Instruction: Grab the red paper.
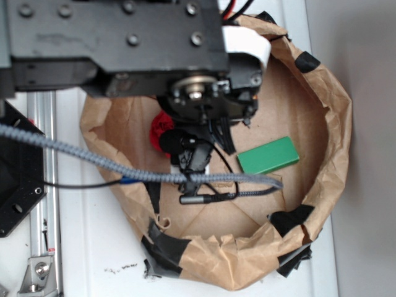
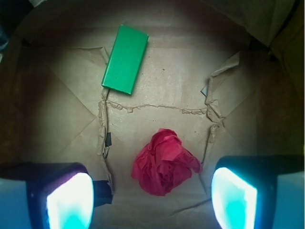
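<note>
The red paper (image 2: 165, 162) is a crumpled wad of irregular rounded form, its surface deeply creased. It lies on the floor of the brown paper basin (image 2: 57, 119), between the two fingers (image 2: 70, 200) of the gripper (image 2: 151, 198) in the wrist view, with a gap on either side; neither finger touches it. In the exterior view only a sliver of the red paper (image 1: 159, 125) shows, at the left edge of the gripper (image 1: 192, 154), the rest hidden beneath the arm.

The jaws stand open, wide apart. The finger pads appear smooth and glow pale cyan.

The basin is formed of wrinkled brown paper (image 1: 337, 117) turned up into a rough, rounded wall, patched at the rim with strips of black tape (image 1: 167, 250). Its floor is flat, marked by fold lines and torn seams.

The basin also holds a green block (image 2: 125, 59), flat, rectangular and smooth-faced, lying well apart from the red paper. In the exterior view the green block (image 1: 268, 154) sits to the right of the gripper.

A grey braided cable (image 1: 93, 158) crosses the basin's left rim. The basin rests on a white table (image 1: 93, 260).
</note>
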`<state>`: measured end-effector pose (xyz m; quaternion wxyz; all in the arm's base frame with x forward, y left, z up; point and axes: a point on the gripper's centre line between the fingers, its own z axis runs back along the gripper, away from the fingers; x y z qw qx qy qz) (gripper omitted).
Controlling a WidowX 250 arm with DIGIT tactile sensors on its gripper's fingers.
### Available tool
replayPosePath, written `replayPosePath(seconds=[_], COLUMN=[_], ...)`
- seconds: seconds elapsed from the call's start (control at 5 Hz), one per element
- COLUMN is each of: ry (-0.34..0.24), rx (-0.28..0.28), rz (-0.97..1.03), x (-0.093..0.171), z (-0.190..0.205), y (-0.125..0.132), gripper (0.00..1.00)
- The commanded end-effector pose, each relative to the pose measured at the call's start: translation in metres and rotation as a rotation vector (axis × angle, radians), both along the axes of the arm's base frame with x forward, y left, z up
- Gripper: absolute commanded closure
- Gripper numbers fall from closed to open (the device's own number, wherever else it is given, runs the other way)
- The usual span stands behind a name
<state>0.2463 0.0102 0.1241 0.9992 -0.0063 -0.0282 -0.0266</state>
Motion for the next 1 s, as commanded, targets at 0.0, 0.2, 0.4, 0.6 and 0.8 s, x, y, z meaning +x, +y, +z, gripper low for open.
replayPosePath(seconds=[0.0,0.2,0.4,0.6,0.8], ry=[-0.094,-0.086,-0.099,-0.099,-0.065], rx=[0.075,0.05,0.038,0.035,0.071], rz=[-0.112,-0.167,-0.128,-0.077,-0.03], x=[-0.003,0.0,0.006,0.017,0.035], z=[-0.089,-0.109,-0.102,-0.068,-0.018], y=[0.014,0.002,0.0,0.002,-0.002], gripper=[0.0,0.0,1.0,1.0,1.0])
